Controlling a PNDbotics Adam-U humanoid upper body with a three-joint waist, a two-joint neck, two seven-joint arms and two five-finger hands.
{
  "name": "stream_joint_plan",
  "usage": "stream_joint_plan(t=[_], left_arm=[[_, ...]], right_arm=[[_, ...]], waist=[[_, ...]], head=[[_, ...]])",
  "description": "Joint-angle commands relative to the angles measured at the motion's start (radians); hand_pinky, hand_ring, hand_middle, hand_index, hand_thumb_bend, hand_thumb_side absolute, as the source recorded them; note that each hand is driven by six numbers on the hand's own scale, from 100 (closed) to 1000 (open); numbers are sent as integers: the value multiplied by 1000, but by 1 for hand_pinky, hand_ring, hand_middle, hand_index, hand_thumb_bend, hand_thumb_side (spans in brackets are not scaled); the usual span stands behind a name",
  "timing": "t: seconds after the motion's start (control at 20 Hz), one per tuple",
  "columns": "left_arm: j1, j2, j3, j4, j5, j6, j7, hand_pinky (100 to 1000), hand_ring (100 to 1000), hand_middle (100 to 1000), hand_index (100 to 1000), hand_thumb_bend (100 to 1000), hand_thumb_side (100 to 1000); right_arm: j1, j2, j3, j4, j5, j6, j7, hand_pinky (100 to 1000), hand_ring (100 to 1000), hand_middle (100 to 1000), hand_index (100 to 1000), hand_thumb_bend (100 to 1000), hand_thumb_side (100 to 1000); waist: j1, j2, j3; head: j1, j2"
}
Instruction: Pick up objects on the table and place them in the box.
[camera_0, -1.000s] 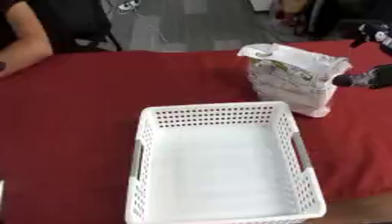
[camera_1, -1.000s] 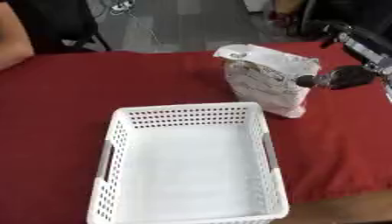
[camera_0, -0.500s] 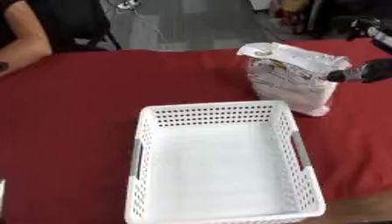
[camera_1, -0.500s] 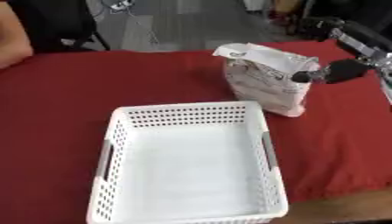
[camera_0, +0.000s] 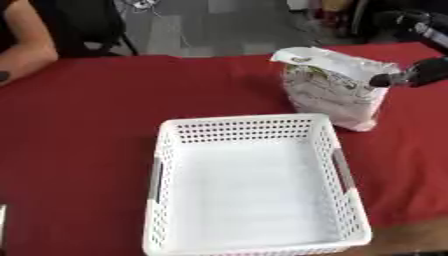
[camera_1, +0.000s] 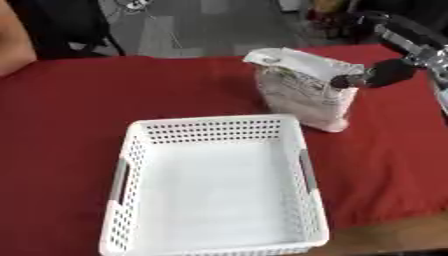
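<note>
A white bag (camera_0: 328, 92) with green print stands upright on the red table, just beyond the far right corner of the white perforated basket (camera_0: 245, 122). The basket holds nothing. My right hand (camera_1: 389, 72) comes in from the right. One dark fingertip touches the bag's upper right edge, while the other fingers (camera_1: 404, 34) stretch out higher up behind the bag without closing on it. My left hand shows in neither view.
The red cloth (camera_0: 87, 130) covers the table, with the wooden table edge (camera_0: 416, 235) at the lower right. A person's arm (camera_0: 26, 47) rests at the far left corner, in front of a dark chair (camera_0: 87, 25).
My right hand's fingertip has moved a little across the bag's right side, staying at about the same height. Bag and basket have stayed in place.
</note>
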Motion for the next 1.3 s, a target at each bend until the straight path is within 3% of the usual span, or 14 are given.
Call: stream_joint_plan(t=[0.05, 0.45, 0.5, 0.55, 1.3], left_arm=[[-4, 21, -3, -20, 5, -3, -5, 732, 840, 930, 1000, 910, 1000], [-5, 21, -5, -20, 7, -5, -9, 732, 839, 928, 1000, 908, 1000], [-5, 21, -6, -20, 7, -5, -9, 732, 839, 929, 1000, 908, 1000], [-5, 20, -6, -20, 8, -5, -9, 732, 839, 929, 999, 908, 1000], [-9, 17, -11, -20, 14, -7, -18, 730, 839, 929, 998, 905, 1000]], right_arm=[[-32, -9, -4, 12, 32, -18, 10, 815, 868, 885, 989, 792, 619], [-39, 19, 3, 67, 96, -53, 27, 830, 869, 886, 989, 784, 595], [-39, 23, 4, 73, 104, -57, 29, 830, 869, 885, 989, 820, 559], [-38, 28, 5, 80, 110, -60, 32, 830, 868, 885, 990, 779, 590], [-24, 55, 7, 123, 148, -83, 47, 818, 855, 873, 987, 767, 560]], waist=[[-3, -10, -2], [0, -8, -3], [0, -8, -3], [1, -8, -2], [7, -5, 4]], head=[[-8, 5], [-9, 8], [-9, 8], [-9, 8], [-13, 9]])
